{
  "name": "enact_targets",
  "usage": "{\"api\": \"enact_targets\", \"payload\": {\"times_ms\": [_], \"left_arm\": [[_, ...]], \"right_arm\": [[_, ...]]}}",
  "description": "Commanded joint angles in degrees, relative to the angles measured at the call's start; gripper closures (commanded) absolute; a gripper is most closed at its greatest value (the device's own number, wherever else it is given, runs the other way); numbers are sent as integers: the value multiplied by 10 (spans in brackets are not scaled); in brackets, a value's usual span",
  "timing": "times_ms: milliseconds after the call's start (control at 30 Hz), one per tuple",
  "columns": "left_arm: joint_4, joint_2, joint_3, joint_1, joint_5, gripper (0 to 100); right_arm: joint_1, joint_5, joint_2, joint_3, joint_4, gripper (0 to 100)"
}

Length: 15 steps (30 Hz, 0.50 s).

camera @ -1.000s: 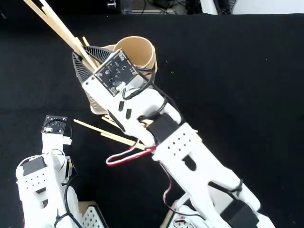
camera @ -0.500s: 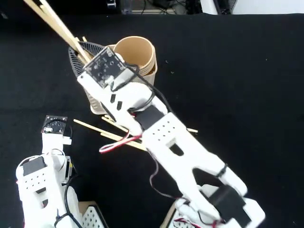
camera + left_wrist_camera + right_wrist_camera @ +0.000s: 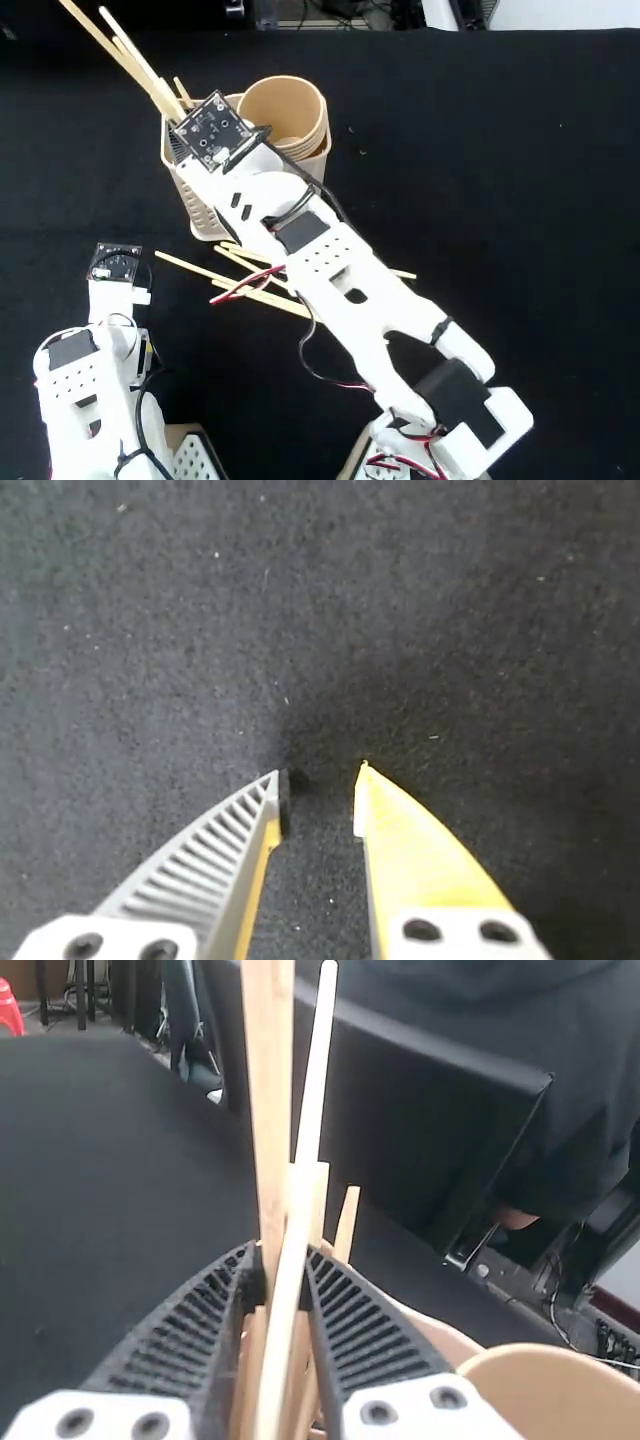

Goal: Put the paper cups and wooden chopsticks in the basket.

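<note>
My right gripper (image 3: 283, 1255) is shut on a bundle of wooden chopsticks (image 3: 272, 1110). In the high view it (image 3: 185, 118) stands over the pale basket (image 3: 200, 215), with the chopsticks (image 3: 125, 55) slanting up to the far left. Stacked paper cups (image 3: 285, 110) sit at the basket's right side, and a cup rim (image 3: 560, 1385) lies close to the fingers. Several more chopsticks (image 3: 235, 285) lie loose on the black cloth under the right arm. My left gripper (image 3: 320, 780) is open over bare cloth, near the front left (image 3: 115, 265).
The black cloth (image 3: 500, 150) covers the whole table, and its right half is bare. The left arm's base (image 3: 85, 390) stands at the front left corner. A dark chair and cables (image 3: 480, 1190) stand beyond the table's far edge.
The right arm has lowered its wrist a little over the basket, and the held chopsticks have come lower and steeper. The left arm has kept still.
</note>
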Motion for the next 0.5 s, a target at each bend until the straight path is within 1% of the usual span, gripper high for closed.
{"api": "enact_targets", "payload": {"times_ms": [0,167,467], "left_arm": [[-7,-4,0,10,-1,855],[-7,-4,0,10,-1,855],[-7,-4,0,10,-1,855]], "right_arm": [[6,-4,-1,-6,19,975],[6,-4,-6,-6,46,902],[5,-4,-22,-2,50,900]]}}
